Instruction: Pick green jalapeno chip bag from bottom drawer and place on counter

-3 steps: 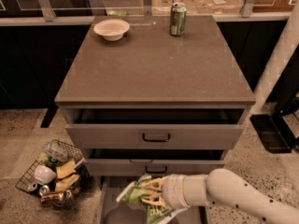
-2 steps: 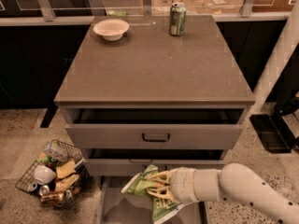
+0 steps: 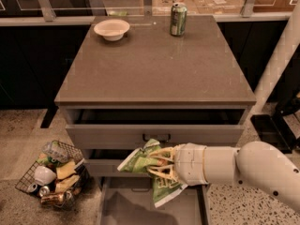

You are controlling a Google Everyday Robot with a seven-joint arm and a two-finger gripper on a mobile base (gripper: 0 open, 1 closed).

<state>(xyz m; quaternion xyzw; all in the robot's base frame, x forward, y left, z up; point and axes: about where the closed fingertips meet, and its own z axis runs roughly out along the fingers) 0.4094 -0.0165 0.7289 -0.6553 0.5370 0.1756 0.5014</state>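
Observation:
My gripper (image 3: 157,165) is shut on the green jalapeno chip bag (image 3: 140,161), a crinkly green bag with white lettering. It holds the bag in the air in front of the middle drawer, above the open bottom drawer (image 3: 126,205), a grey tray at the frame's bottom. My white arm comes in from the right. The counter (image 3: 154,64) is the grey-brown top of the cabinet, above the bag.
A white bowl (image 3: 111,29) and a green drink can (image 3: 178,18) stand at the counter's far edge. The top drawer (image 3: 154,135) is pulled out slightly. A wire basket (image 3: 51,175) of trash sits on the floor at left. A white post (image 3: 281,55) stands at right.
My gripper has risen with the chip bag from just over the bottom drawer to the height of the middle drawer.

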